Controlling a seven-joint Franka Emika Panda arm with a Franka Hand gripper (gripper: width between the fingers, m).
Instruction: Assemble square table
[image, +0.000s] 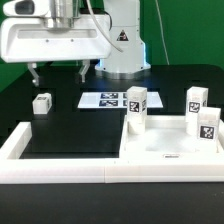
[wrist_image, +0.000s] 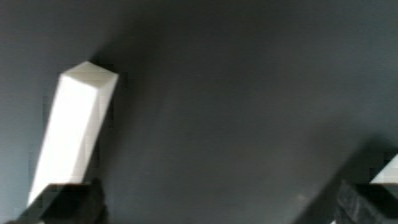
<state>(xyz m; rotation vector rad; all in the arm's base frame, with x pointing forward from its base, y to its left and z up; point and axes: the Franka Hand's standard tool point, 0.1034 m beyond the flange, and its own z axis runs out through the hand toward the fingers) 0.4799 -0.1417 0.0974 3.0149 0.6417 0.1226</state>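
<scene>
The white square table top (image: 165, 150) lies at the exterior view's right, with three white tagged legs standing upright on it: one (image: 136, 103), another (image: 196, 100) and a third (image: 207, 125). A fourth loose leg (image: 42, 102) rests on the black table at the left. My gripper (image: 60, 72) hangs open and empty above the table, just above and slightly right of that loose leg. In the wrist view the border rail's left side shows as a long white block beside one finger (wrist_image: 63, 205). Nothing lies between the fingers of the gripper (wrist_image: 214, 205).
The marker board (image: 110, 100) lies flat on the table behind the table top. A long white border rail (image: 60, 172) runs along the front and up the left side (image: 18, 143). The robot base (image: 122, 45) stands at the back.
</scene>
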